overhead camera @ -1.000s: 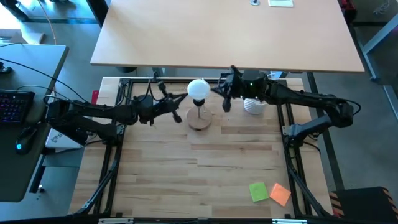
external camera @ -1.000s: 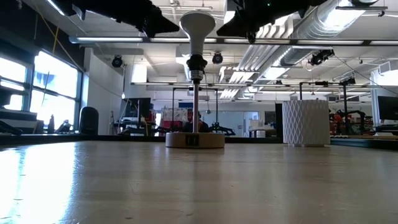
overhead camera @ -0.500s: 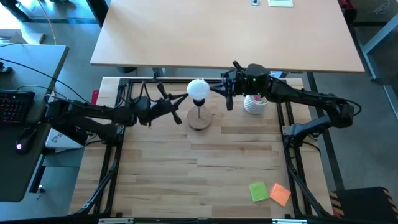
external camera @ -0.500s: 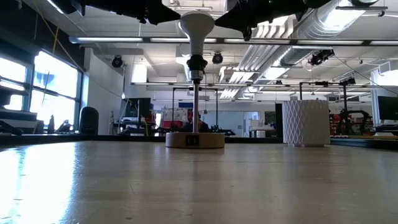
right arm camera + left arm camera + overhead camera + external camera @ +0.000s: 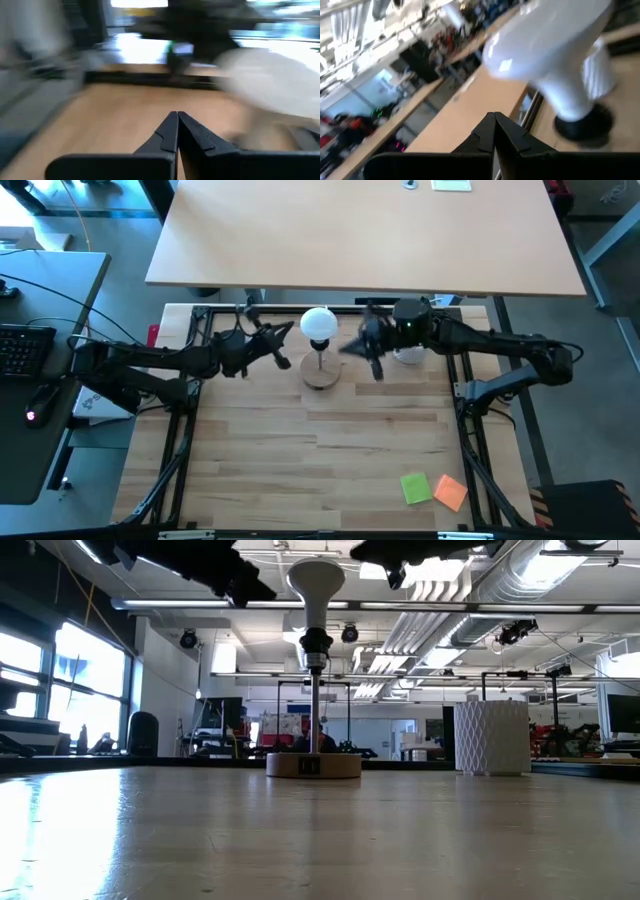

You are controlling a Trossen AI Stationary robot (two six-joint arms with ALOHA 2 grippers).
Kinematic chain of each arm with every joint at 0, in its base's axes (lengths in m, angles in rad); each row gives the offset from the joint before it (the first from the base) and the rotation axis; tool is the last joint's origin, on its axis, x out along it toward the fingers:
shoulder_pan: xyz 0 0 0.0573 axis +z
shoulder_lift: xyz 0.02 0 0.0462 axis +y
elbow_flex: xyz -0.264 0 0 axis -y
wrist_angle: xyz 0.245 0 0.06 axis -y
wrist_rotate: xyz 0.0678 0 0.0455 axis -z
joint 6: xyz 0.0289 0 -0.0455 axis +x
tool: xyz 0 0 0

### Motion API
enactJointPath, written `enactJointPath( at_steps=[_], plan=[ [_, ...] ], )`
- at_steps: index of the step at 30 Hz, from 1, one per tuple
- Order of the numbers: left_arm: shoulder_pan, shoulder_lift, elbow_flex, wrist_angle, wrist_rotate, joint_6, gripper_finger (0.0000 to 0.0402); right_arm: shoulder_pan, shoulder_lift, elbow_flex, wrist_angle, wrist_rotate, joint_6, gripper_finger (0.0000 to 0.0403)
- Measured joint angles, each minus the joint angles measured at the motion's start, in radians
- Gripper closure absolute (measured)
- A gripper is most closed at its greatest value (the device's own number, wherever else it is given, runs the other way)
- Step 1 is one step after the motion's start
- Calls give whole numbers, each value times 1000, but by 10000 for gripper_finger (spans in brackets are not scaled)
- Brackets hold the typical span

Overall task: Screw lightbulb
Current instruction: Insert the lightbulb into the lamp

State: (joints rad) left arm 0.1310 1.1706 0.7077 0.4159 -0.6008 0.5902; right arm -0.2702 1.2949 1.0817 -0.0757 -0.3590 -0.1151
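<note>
The lightbulb (image 5: 320, 324) sits screwed into the black socket (image 5: 315, 640) at the top of the lamp's thin upright post, globe end up and narrow end down in the socket. The post rises from a round wooden lamp base (image 5: 321, 374) that stands on the worktop (image 5: 330, 460), and that lamp base is the landmark for everything else here.

The left gripper (image 5: 281, 346) hangs in the air just to the left of the lamp base, at about the height of the lightbulb and apart from it. Its fingers (image 5: 495, 131) are pressed fully together and hold nothing. In the left wrist view the bulb's white globe and cone-shaped neck fill the space beyond those closed fingers, clear of them.

The right gripper (image 5: 372, 364) is on the other side of the lamp base, also raised off the worktop and apart from the lightbulb. Its fingers (image 5: 177, 131) meet in a closed point with nothing between them.

A white ribbed cup (image 5: 491, 737) stands on the worktop to the right of the lamp base, partly under the right arm in the high view. Well away from the lamp base, near the worktop's front right corner, lie a green sticky note (image 5: 416, 488) and an orange sticky note (image 5: 451, 492), side by side.
</note>
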Motion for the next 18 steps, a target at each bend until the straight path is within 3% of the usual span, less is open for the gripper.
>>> enactJointPath(
  at_steps=[3, 5, 9, 13, 18],
  plan=[
    [-37, -17, 0, 23, 29, 15, 402, -22, -1, 0, 23, 239, 32, 402],
    [-57, -22, 0, 45, 79, 15, 401, -42, 4, 0, 46, 320, 37, 402],
    [-72, -17, 0, 100, 200, 8, 401, -86, 20, 0, 107, 278, 55, 402],
    [-64, -5, 1, 107, 206, -3, 402, -103, 36, 0, 124, 189, 76, 402],
    [-33, 4, 1, 101, 198, -3, 402, -86, 33, 0, 117, 151, 81, 402]
  ],
)
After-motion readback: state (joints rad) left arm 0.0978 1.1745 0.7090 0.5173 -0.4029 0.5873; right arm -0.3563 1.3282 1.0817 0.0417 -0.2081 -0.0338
